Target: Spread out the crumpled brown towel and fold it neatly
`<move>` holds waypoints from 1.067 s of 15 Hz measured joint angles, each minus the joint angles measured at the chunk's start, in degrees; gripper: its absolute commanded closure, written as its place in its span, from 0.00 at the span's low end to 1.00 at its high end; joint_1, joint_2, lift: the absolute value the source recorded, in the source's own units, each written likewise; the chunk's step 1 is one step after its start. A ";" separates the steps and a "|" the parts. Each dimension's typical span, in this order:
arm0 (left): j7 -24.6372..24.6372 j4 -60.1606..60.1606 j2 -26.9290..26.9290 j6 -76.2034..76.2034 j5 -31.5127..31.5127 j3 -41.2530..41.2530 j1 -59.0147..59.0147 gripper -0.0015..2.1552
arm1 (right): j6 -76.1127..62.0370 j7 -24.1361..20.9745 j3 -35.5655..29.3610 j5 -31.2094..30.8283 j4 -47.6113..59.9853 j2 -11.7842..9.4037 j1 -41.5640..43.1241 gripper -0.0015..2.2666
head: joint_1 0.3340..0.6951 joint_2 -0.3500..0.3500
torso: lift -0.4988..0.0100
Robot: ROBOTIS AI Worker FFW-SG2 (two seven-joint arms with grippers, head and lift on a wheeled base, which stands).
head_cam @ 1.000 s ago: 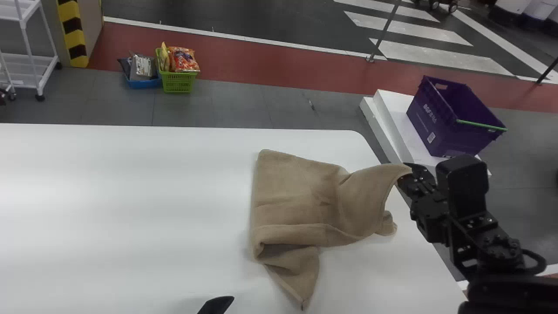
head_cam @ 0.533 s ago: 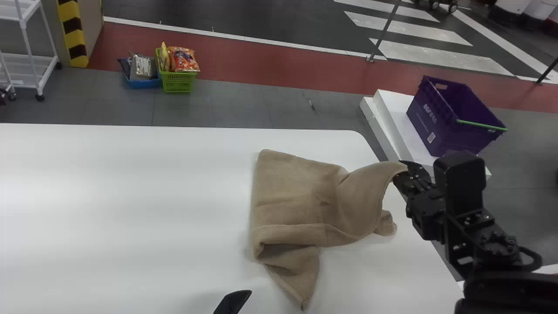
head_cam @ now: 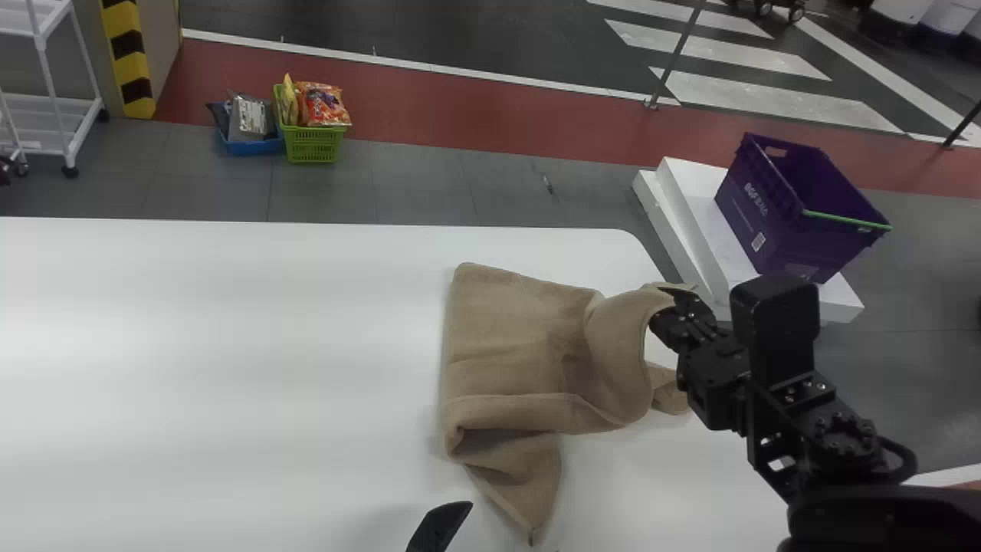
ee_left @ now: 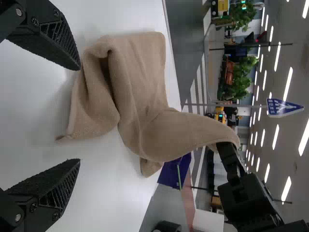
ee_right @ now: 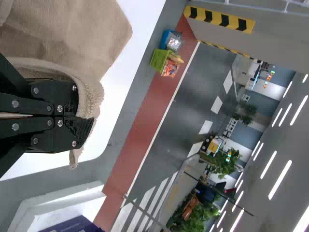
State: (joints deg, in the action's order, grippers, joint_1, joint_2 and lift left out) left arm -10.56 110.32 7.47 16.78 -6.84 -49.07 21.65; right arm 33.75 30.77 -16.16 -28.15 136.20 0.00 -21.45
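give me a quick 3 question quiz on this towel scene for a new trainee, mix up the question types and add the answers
1. True or false: the left claw is open and is not gripping the towel.

2. Multiple choice: what colour is the crate past the right end of the table?
a) orange
b) purple
c) yellow

3. Fill in the blank with "above" or "beneath": the right claw holds one part of the towel ____ the tabletop.

Key: 1. true; 2. b; 3. above
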 measured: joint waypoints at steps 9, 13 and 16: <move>-0.67 2.65 2.00 -3.84 1.04 5.91 1.84 0.07 | 1.75 -1.95 -6.32 4.99 -4.70 0.00 -0.91 0.72 | 1.00 0.00 | 0.73; 0.15 3.71 2.97 -5.51 2.39 8.44 2.68 0.07 | 0.37 -3.49 -11.72 4.14 -8.24 0.00 -1.32 0.00 | 1.00 0.00 | 0.73; 0.10 3.93 3.03 -5.55 2.45 8.75 2.44 0.07 | -3.05 -8.00 -16.30 11.30 -7.47 0.00 -2.17 0.02 | 1.00 0.00 | 0.73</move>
State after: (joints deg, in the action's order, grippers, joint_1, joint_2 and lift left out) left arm -10.46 114.26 10.50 11.24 -4.40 -40.31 24.09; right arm 30.70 22.77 -32.47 -16.84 128.73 0.00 -23.62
